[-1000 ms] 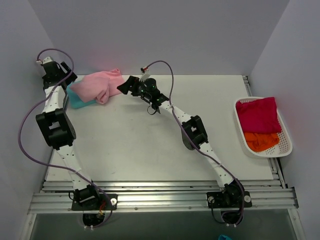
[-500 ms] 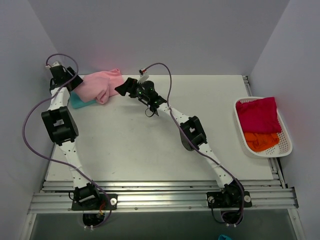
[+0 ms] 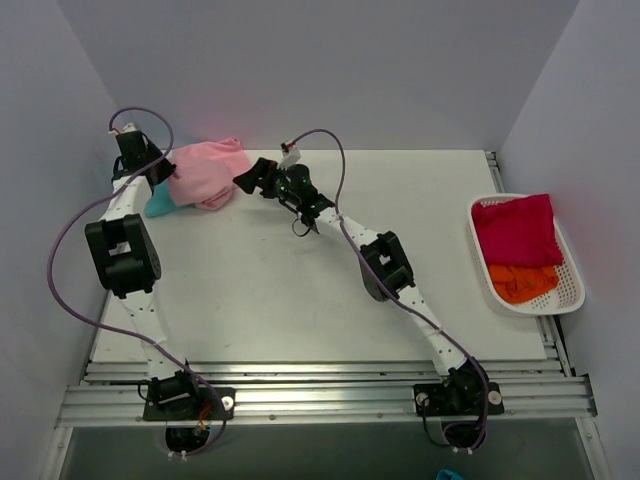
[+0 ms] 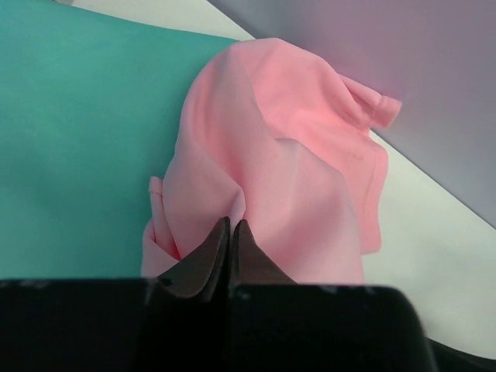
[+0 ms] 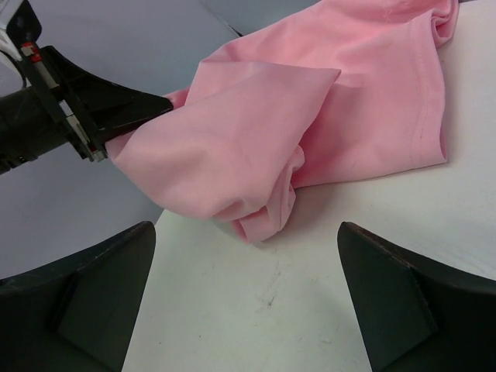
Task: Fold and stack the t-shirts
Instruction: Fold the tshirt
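Overhead view of a white table (image 3: 300, 290) w/ two robot arms (image 3: 385, 265) reaching from the near edge toward the far left corner. A light pink t-shirt (image 3: 205, 172) lay bunched at that corner. It was draped partly over a teal t-shirt (image 3: 157, 206), which was spread beneath it & showed only at the pink one's left side. The left gripper (image 4: 230, 231) was pinched tight on a fold at the pink t-shirt's left edge, its two fingers pressed together w/ cloth btwn the tips. In the right wrist view the cloth was drawn up to a peak where those fingers held it. The right gripper (image 3: 252, 177) hovered just beside the pink t-shirt's right edge, jaws spread wide, nothing in them, not touching the cloth. Bare tabletop showed btwn its fingers & the nearest fold. Well apart, at the table's right edge, stood a white mesh basket (image 3: 572, 262). It held a crimson red t-shirt (image 3: 515, 228) in its far half & an orange t-shirt (image 3: 520, 282) in its near half, both crumpled, the red lying partly over the orange. Purple cables (image 3: 60, 270) looped from each wrist.
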Tool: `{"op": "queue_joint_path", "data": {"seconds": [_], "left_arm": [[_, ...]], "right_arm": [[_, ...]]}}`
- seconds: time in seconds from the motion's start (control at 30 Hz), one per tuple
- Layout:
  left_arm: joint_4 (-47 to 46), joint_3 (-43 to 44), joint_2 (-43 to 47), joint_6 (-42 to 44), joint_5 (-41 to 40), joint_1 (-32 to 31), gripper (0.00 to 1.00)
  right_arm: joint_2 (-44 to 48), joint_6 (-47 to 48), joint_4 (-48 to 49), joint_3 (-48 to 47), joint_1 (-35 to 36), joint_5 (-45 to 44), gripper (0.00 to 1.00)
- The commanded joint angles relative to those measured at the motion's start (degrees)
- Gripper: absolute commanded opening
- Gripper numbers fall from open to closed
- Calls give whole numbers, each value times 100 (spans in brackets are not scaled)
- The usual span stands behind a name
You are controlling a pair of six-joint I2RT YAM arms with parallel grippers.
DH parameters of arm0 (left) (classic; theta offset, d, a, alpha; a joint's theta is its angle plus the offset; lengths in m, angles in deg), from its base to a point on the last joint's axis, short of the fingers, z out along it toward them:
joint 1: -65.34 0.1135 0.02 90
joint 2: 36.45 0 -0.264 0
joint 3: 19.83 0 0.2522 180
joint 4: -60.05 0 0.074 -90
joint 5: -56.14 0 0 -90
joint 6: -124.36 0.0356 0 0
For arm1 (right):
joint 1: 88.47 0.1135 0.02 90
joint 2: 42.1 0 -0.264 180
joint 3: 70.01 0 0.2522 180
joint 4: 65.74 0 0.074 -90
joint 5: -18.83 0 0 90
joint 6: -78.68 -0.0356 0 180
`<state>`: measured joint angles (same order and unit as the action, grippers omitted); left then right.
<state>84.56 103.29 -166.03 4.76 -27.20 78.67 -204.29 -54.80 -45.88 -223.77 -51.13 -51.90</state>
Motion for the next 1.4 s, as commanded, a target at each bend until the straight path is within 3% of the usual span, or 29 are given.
{"op": "queue_joint_path", "data": {"seconds": [0.0, 0.33, 0.53, 0.77, 0.83, 0.97, 1.07, 1.2, 1.3, 1.33, 1.37], "left_arm": [[-459, -362, 819, -63, 29, -101, 2], [-741, -1742, 2259, -28, -59, -330, 2], [-626, -2681, 3094, -45, -270, -629, 2], [-978, -4194, 3992, -791, -34, -1138, 2], [-1451, -4405, 4063, -1063, 221, -1418, 2], [-1548, -4326, 4054, -1056, 828, -1954, 2], [-1357, -4624, 4475, -1012, 558, -1957, 2], [-583, -5292, 5441, -1152, -594, -1432, 21], [-478, -5871, 6232, -1398, -1086, -1026, 63], [-433, -5978, 6504, -1547, -1340, -1007, 91], [-380, -6075, 6611, -1609, -1438, -990, 96]], "right_arm": [[-111, -2, 451, -62, 133, -55, 100], [-270, -335, 864, 16, 274, 77, 100], [758, -626, 2182, 2519, 256, 121, 99], [2145, -626, 3210, 4989, 81, -388, 98], [2471, -530, 3264, 5769, 10, -581, 97], [3498, -337, 3203, 6932, -262, -1213, 97], [4279, -3, 2635, 7625, -307, -1687, 97], [5091, 244, 1841, 8155, -149, -2707, 97], [5487, 270, 1288, 8244, 132, -3015, 96], [5548, 296, 1148, 8218, 429, -3269, 96], [5636, 331, 824, 8174, 597, -3419, 96]]}}
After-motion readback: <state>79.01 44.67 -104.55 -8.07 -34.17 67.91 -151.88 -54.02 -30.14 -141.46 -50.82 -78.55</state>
